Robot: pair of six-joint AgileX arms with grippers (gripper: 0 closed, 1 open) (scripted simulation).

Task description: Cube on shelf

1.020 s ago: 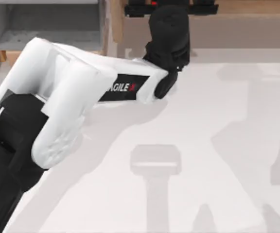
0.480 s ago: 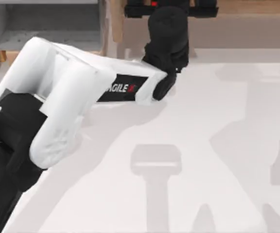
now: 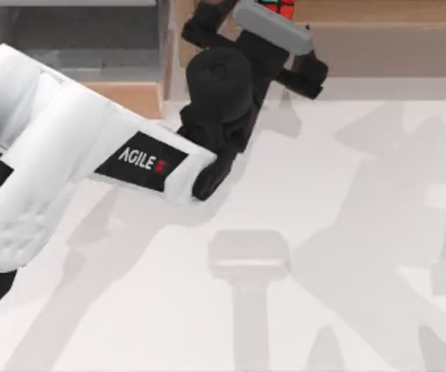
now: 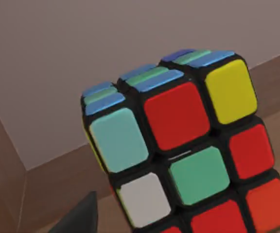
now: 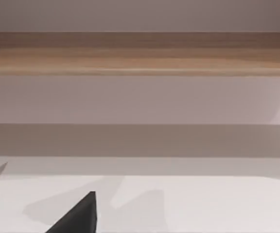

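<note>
A: One arm's doing the work. The left gripper (image 3: pixel 279 17) reaches over the shelf (image 3: pixel 378 11) at the worktop's (image 3: pixel 347 232) far edge, with the cube (image 3: pixel 277 7) at its tip.

B: Fingers clamped on it?

A: Can't tell. In the wrist view the cube (image 4: pixel 179 145) sits close ahead, one dark finger (image 4: pixel 79 218) beside its lower corner. I'd settle it flat, then back straight off.

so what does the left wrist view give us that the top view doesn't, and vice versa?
Left wrist: the small puzzle cube close up, with its yellow, white, pale-blue and green tiles on wood, a dark fingertip beside it.
Top: the white left arm reaching from the left, its black hand over the long light-brown wooden shelf, and the white table.
Both: the cube's red tiles and shelf wood.
</note>
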